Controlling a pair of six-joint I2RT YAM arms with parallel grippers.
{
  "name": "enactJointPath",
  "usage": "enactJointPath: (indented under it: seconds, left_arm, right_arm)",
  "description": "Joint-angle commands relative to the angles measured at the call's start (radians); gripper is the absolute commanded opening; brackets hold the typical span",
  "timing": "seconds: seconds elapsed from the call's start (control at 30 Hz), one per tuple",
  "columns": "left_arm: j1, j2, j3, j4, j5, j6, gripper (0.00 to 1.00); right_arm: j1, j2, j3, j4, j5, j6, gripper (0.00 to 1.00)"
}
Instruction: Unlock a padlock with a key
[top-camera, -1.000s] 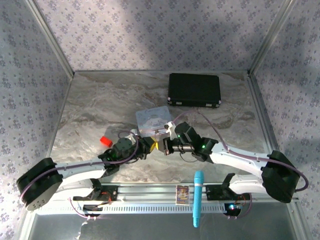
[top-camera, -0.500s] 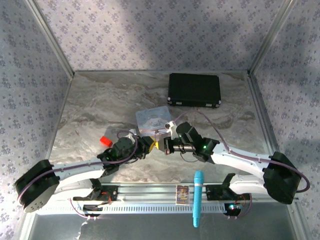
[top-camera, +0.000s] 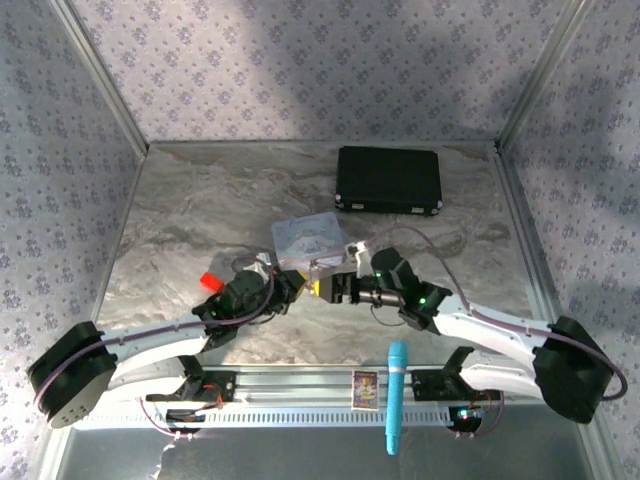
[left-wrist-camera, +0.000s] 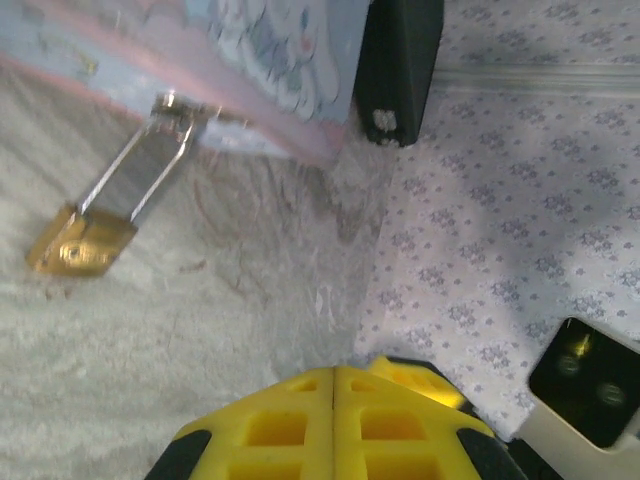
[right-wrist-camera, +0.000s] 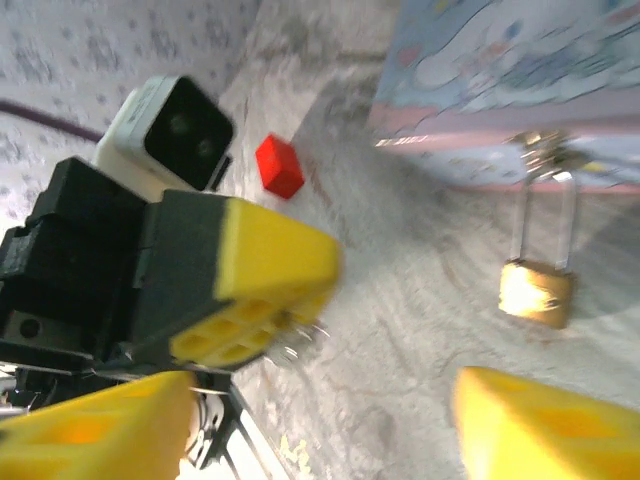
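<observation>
You have the overhead camera looking down from above the near edge. Wrist cameras: low, close, facing each other; both catch the small brass-gold padlock (left-wrist-camera: 85, 245).

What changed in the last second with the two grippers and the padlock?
The right gripper opened its jaws wide, and its arm shifted slightly to the right, away from the left gripper. The left gripper stayed shut, hardly moving. The padlock still hangs from the pastel tin; the black case and red piece have not moved.
</observation>
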Motion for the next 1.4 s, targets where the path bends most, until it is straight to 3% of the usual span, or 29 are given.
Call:
enactJointPath:
  seconds: [0.0, 0.17, 0.33, 0.67, 0.83, 0.97, 1.13, 1.3, 1.37]
  left_arm:
    - [0.028, -0.033, 0.047, 0.089, 0.024, 0.155, 0.00]
    - [0.028, -0.029, 0.066, 0.250, 0.076, 0.260, 0.00]
    - [0.028, -0.018, 0.091, 0.349, 0.116, 0.298, 0.00]
    - [0.027, -0.016, 0.093, 0.376, 0.127, 0.307, 0.00]
    - [0.027, -0.018, 0.095, 0.383, 0.122, 0.310, 0.00]
    - [0.027, -0.019, 0.096, 0.367, 0.123, 0.311, 0.00]
    - [0.027, -0.020, 0.091, 0.366, 0.124, 0.306, 0.00]
    - [0.027, -0.023, 0.087, 0.361, 0.119, 0.305, 0.00]
    - [0.026, -0.021, 0.087, 0.362, 0.119, 0.300, 0.00]
  right_arm:
    - [-0.071, -0.058, -0.028, 0.187, -0.091, 0.098, 0.99]
    - [-0.096, -0.054, -0.020, 0.313, -0.172, 0.144, 0.93]
    - [-0.082, 0.038, -0.015, 0.554, -0.256, 0.229, 0.64]
    - [-0.056, 0.088, 0.005, 0.606, -0.299, 0.222, 0.34]
    - [-0.050, 0.118, 0.015, 0.619, -0.301, 0.231, 0.33]
    - [-0.056, 0.129, 0.013, 0.643, -0.298, 0.242, 0.11]
    - [-0.060, 0.117, -0.011, 0.656, -0.269, 0.247, 0.08]
    - [-0.064, 0.102, -0.017, 0.633, -0.258, 0.246, 0.27]
    - [-0.063, 0.100, -0.014, 0.631, -0.261, 0.244, 0.29]
